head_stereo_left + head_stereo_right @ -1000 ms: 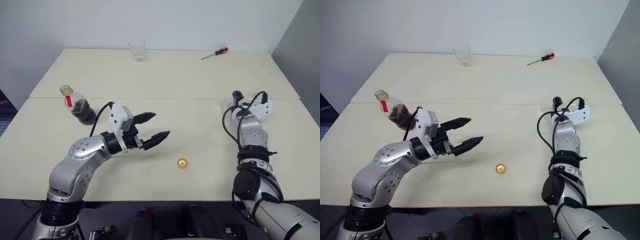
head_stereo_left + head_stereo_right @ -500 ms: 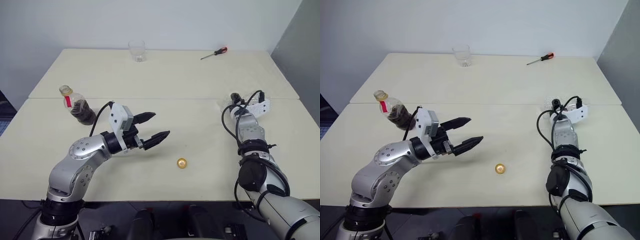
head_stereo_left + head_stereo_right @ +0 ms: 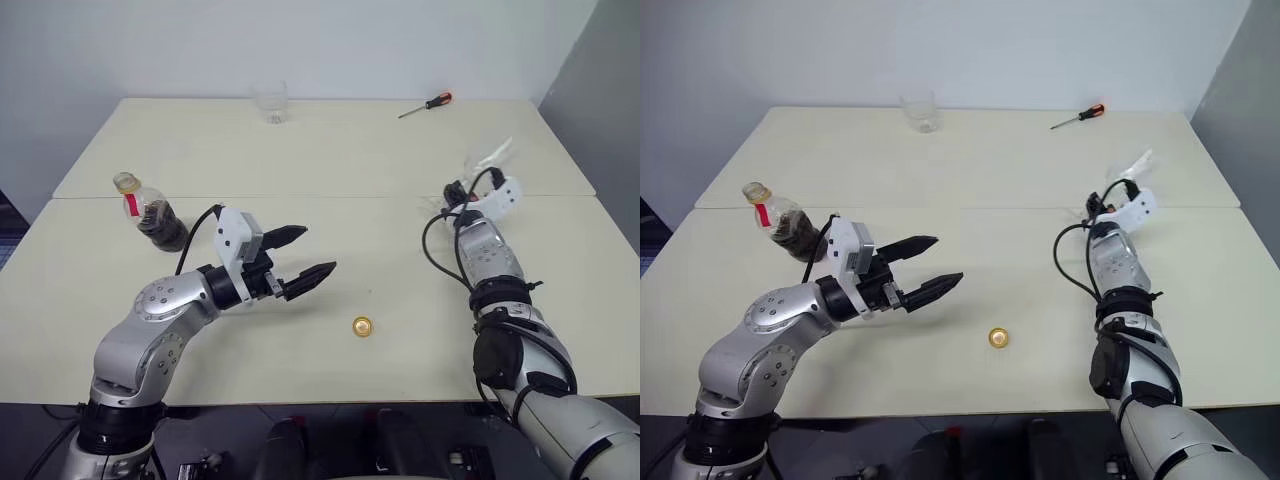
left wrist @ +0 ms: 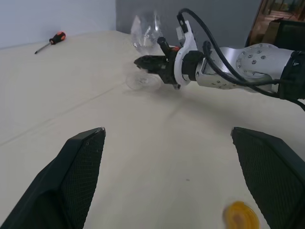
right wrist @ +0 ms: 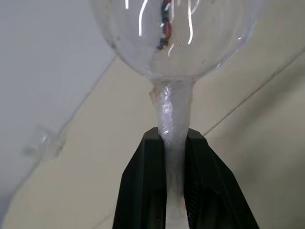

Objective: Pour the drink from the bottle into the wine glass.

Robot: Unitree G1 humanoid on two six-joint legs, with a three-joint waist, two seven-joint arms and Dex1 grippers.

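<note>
R gripper (image 5: 174,143) | closed on wine glass (image 4: 145,36) stem (was open) | glass lifted, tilted

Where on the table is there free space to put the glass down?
Bare top lies between the yellow cap and the right gripper, and across the far half between the tumbler and the screwdriver. It is crowded near the bottle and the open left gripper.

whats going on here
A two-armed robot is setting up to pour a drink. Its right end effector is shut on the stem of the wine glass. The left end effector hangs open over the table, holding nothing. The bottle, uncapped and partly full of dark drink, stands beside the left arm, and its yellow cap lies on the table.
</note>
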